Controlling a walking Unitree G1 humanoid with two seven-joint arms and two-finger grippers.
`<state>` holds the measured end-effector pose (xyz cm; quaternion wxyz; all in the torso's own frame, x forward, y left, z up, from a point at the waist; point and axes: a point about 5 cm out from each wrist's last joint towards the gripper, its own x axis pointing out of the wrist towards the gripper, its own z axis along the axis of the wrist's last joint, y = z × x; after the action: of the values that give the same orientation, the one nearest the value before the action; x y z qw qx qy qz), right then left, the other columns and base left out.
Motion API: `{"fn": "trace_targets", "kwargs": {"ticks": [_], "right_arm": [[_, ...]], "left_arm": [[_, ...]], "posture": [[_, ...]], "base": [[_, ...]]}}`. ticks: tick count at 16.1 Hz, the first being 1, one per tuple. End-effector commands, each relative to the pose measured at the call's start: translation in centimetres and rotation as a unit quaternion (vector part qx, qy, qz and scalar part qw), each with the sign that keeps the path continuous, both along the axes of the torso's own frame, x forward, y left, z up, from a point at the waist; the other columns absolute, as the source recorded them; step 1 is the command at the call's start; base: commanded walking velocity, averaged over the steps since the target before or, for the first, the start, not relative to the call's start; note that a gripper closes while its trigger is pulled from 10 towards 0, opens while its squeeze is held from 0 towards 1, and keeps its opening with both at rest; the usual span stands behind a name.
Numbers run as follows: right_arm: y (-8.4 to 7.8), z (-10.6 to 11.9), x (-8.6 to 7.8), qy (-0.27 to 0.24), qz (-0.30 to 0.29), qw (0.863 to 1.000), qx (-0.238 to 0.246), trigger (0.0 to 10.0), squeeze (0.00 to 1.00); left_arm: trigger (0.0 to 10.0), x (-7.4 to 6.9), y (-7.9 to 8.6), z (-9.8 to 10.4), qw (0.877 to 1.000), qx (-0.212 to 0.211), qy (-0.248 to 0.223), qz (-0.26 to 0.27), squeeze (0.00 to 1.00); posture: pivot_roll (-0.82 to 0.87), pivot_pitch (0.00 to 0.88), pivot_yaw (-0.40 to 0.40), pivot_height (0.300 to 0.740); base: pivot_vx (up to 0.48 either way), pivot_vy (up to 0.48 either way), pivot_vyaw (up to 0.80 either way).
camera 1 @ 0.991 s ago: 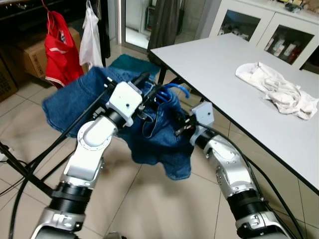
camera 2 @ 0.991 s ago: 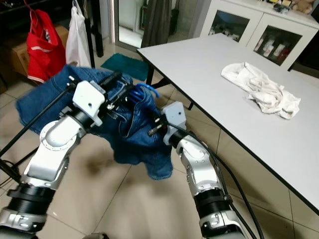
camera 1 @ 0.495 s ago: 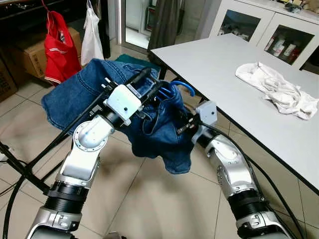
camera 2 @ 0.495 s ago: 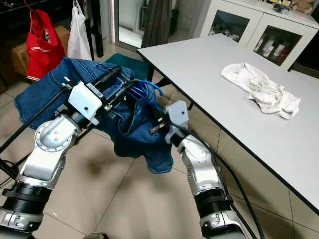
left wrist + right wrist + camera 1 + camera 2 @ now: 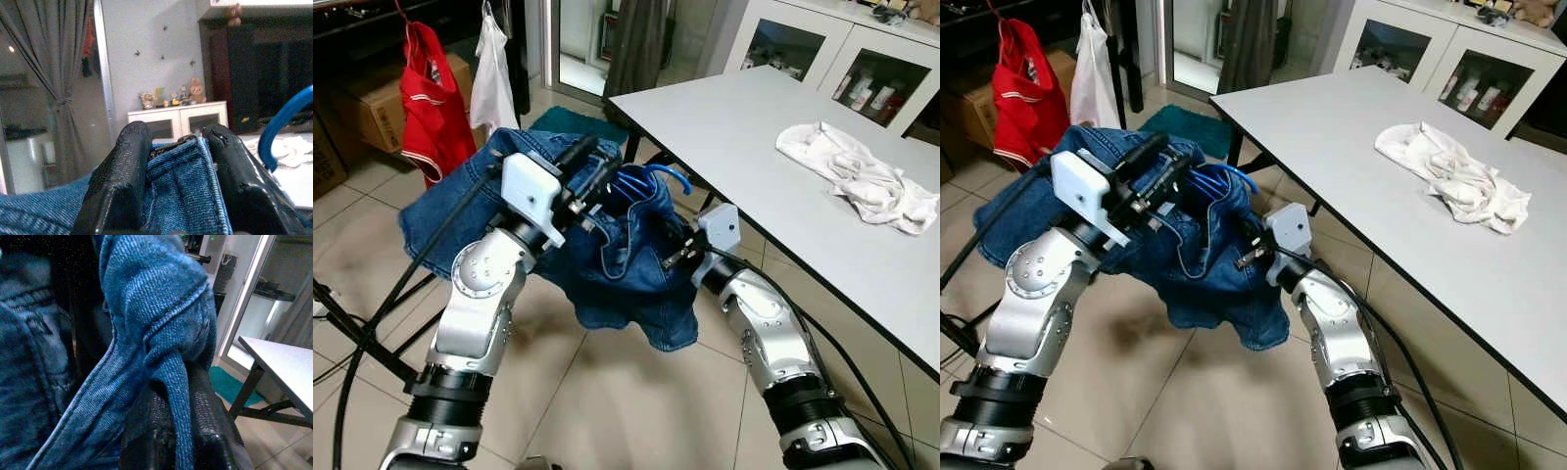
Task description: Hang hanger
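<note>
the blue hanger sits between our two end effectors, its hook curling up out of the bunched waistband of a pair of denim jeans that we hold in the air over the tiled floor. the hanger's body is buried in the cloth, so we cannot tell exactly how its long axis lies; we judge it runs roughly from one end effector to the other, with the hook rising just past the left one's tips. the left end effector is clamped on a fold of the denim waistband, fingers pressed to either side of the cloth, and the blue hook shows close beside it in its wrist view. the right end effector is also closed on a ridge of denim, lower and toward the surface side. the left arm is the nearer to the hook.

the jeans are dark blue, heavy, draped in loose folds, one leg hanging below the right end effector and the other spread behind the left arm.

beyond the left end effector, well apart, a red garment and a white garment hang, which we judge marks where the hook must go. off past the right end effector stands the white surface with a crumpled white cloth.
</note>
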<state>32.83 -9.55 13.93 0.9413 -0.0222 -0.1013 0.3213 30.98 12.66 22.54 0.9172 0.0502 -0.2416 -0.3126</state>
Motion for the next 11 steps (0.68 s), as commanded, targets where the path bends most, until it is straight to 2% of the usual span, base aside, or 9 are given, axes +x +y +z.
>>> {"fn": "trace_targets", "kwargs": {"ticks": [1,3,4,5,6,7,8,11], "right_arm": [[-0.9,0.5,0.0,-0.026,-0.008,1.0,-0.002,0.0,0.0],[-0.8,0.4,-0.1,-0.027,-0.003,1.0,-0.008,0.0,0.0],[-0.7,0.4,-0.3,-0.03,0.004,0.999,-0.014,0.0,0.0],[-0.7,0.4,-0.4,-0.035,0.012,0.999,-0.018,0.0,0.0],[-0.7,0.4,-0.5,-0.037,0.016,0.999,-0.02,0.0,0.0],[-0.9,0.4,-0.7,-0.041,0.027,0.999,-0.023,0.0,0.0],[-1.0,0.4,-0.7,-0.042,0.031,0.998,-0.023,0.0,0.0],[-1.7,0.7,-1.1,-0.055,0.048,0.997,-0.028,0.0,0.0]], "left_arm": [[10.0,-0.8,-0.5,0.6,0.998,-0.023,0.005,-0.053,0.0],[10.0,-1.5,-1.0,0.2,0.995,0.004,0.015,-0.094,0.0],[10.0,-1.9,-1.2,-0.6,0.993,0.044,0.022,-0.11,1.0],[10.0,-2.4,-1.5,-1.3,0.988,0.081,0.031,-0.131,1.0],[10.0,-2.5,-1.6,-1.5,0.985,0.094,0.037,-0.138,1.0],[10.0,-2.9,-1.7,-2.2,0.978,0.132,0.056,-0.152,1.0],[10.0,-3.0,-1.6,-2.4,0.976,0.143,0.062,-0.154,1.0],[10.0,-2.5,0.1,-2.5,0.974,0.18,0.078,-0.114,1.0]], "posture": [[0.13,0.061,-0.135,0.74],[0.13,0.06,-0.136,0.74],[0.13,0.059,-0.136,0.74],[0.13,0.058,-0.135,0.74],[0.13,0.058,-0.135,0.74],[0.13,0.058,-0.135,0.74],[0.13,0.058,-0.135,0.74],[0.13,0.058,-0.133,0.74]], "base": [[0.0,0.0,0.0],[0.0,0.0,0.0],[0.0,0.0,0.0],[0.0,0.0,0.0],[0.0,0.0,0.0],[0.0,0.0,0.0],[0.0,0.0,0.0],[0.0,0.0,0.0]]}}
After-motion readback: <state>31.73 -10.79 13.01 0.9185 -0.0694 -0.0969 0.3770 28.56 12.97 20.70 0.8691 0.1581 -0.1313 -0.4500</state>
